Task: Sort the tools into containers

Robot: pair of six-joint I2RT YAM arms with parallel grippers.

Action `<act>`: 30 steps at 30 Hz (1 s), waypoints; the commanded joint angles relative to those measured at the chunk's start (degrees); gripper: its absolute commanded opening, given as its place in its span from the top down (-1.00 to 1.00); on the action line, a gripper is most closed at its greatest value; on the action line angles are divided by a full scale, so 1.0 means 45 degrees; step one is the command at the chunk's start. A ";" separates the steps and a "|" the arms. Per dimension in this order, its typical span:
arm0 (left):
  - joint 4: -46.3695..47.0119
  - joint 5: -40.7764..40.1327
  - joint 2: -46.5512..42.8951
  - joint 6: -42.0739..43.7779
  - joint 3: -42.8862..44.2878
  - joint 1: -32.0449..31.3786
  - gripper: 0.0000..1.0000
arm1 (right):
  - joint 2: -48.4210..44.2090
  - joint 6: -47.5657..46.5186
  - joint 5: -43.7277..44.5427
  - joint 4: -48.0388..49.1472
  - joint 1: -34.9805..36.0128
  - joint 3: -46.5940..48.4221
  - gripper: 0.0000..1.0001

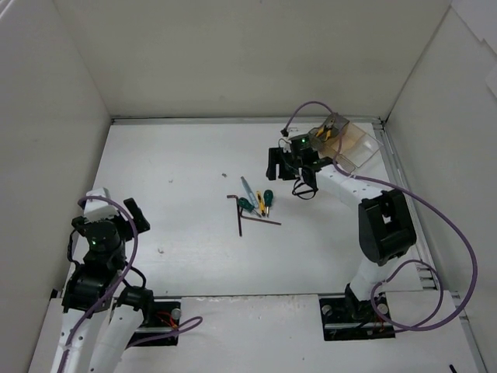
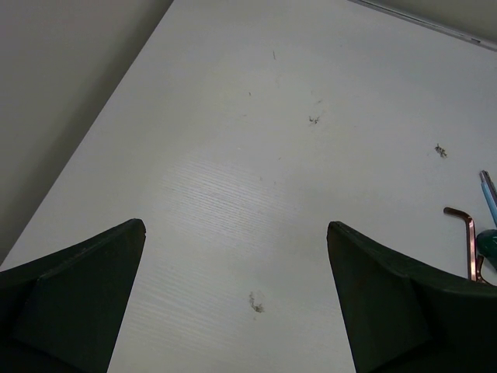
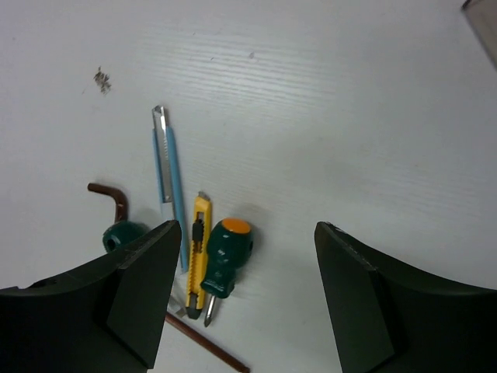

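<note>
The left gripper [image 2: 237,225] at the near left and the right gripper [image 3: 247,227] are both spread open, empty. Loose tools [image 1: 255,204] lie mid-table. Pliers [image 1: 333,131] sit in the box [image 1: 365,145], far right.

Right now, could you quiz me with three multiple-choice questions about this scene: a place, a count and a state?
1. Where are the yellow-handled pliers? A) in the clear plastic divided box B) mid-table C) at the near edge
2. How many green-handled stubby screwdrivers are there? A) one B) two C) four
3. The right pincer is: A) open, empty B) shut on a screwdriver C) shut on a hex key
Answers: A, yellow shows inside the box; B, two green handles show; A, it gapes wide, gripping nothing.
</note>
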 commanded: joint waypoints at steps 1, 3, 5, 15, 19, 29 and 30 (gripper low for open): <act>0.0265 -0.0340 -0.0009 -0.0319 0.0534 -0.0049 -1.00 | -0.0563 0.1042 -0.0084 0.0310 0.0620 0.0103 -0.34; 0.0285 -0.0301 0.0069 -0.0319 0.0534 -0.0049 -0.99 | -0.0524 0.1393 0.0051 0.0232 0.0989 -0.0072 -0.34; 0.0226 -0.0339 0.0147 -0.0319 0.0573 -0.0049 -0.99 | -0.0466 0.1609 0.0228 0.0193 0.1186 -0.0267 -0.33; 0.0129 -0.0340 0.0226 -0.0339 0.0613 -0.0049 -0.99 | 0.0333 0.2703 0.2883 -0.0724 0.2085 -0.0211 -0.29; 0.0129 -0.0359 0.0264 -0.0339 0.0613 -0.0049 -0.99 | 0.0901 0.2723 0.3002 -0.1057 0.2280 0.0200 -0.26; 0.0109 -0.0398 0.0225 -0.0378 0.0613 -0.0049 -0.99 | 0.1547 0.2860 0.3314 -0.1077 0.2417 0.0084 0.23; 0.0109 -0.0417 0.0245 -0.0359 0.0613 -0.0049 -0.99 | 0.1566 0.2860 0.3372 -0.1058 0.2456 0.0083 0.31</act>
